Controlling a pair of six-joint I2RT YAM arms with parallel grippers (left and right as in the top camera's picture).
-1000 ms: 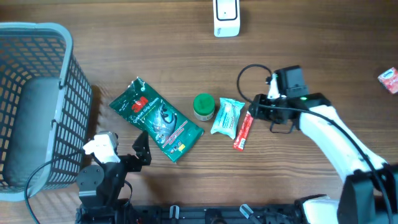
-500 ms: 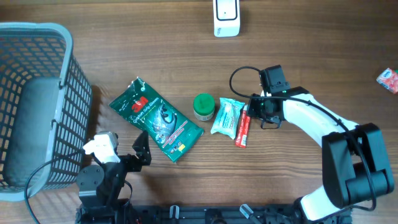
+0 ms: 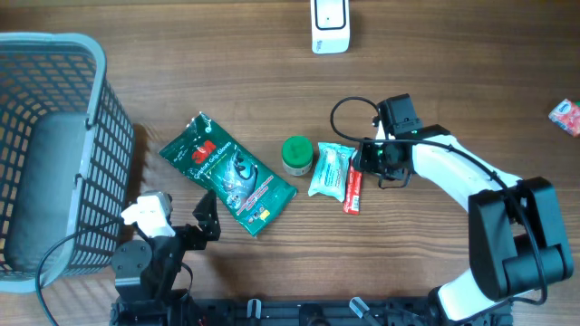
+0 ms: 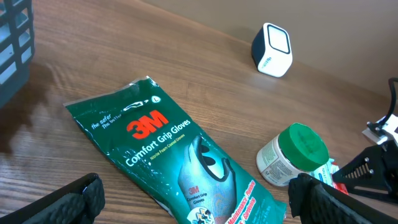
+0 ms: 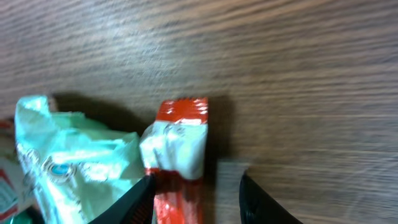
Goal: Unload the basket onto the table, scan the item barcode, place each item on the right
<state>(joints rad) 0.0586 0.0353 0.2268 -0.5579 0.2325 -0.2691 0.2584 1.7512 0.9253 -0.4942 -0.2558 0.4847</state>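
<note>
- Green pack (image 4: 180, 165), left of centre on the table: a large red "3M", with "Comfort Grip Gloves" in white below it.
- Same pack, far end: small white script, seemingly "the safer, the better".
- Same pack, near end: red lettering too small to read.
- Pale teal packet (image 5: 68, 162) and red stick (image 5: 180, 149), right of centre: print blurred, unreadable.

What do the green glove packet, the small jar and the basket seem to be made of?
Glove packet: glossy plastic film, judging by its sheen and creases.
Jar: probably plastic, matte green lid, white body with a label.
Basket: likely moulded plastic, dull grey-blue, an open lattice wall.
</note>
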